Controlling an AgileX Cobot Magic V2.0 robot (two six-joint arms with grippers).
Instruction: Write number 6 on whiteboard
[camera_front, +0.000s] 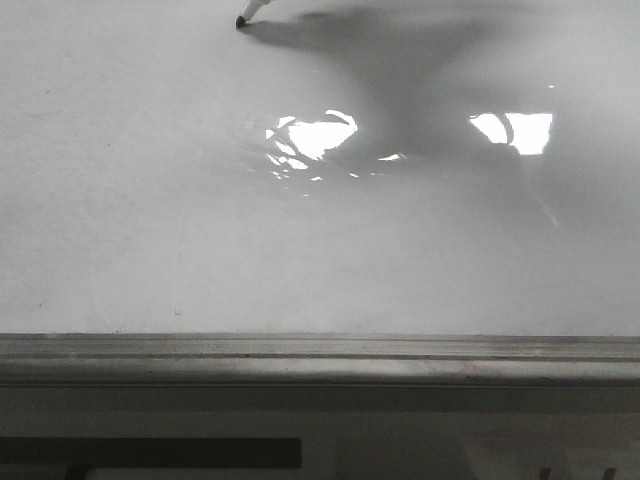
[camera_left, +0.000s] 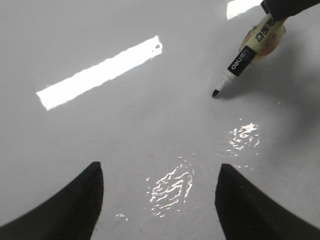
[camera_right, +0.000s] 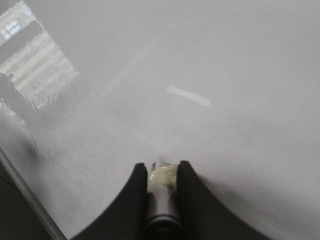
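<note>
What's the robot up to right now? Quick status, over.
Right gripper shut on marker, tip at the whiteboard. Left gripper open, holding nothing. No stroke of the 6 visible yet. Nothing in the way.

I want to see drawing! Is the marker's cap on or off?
Off. The marker shows its bare black tip at the whiteboard, held in the right pincer. No line drawn yet.
</note>
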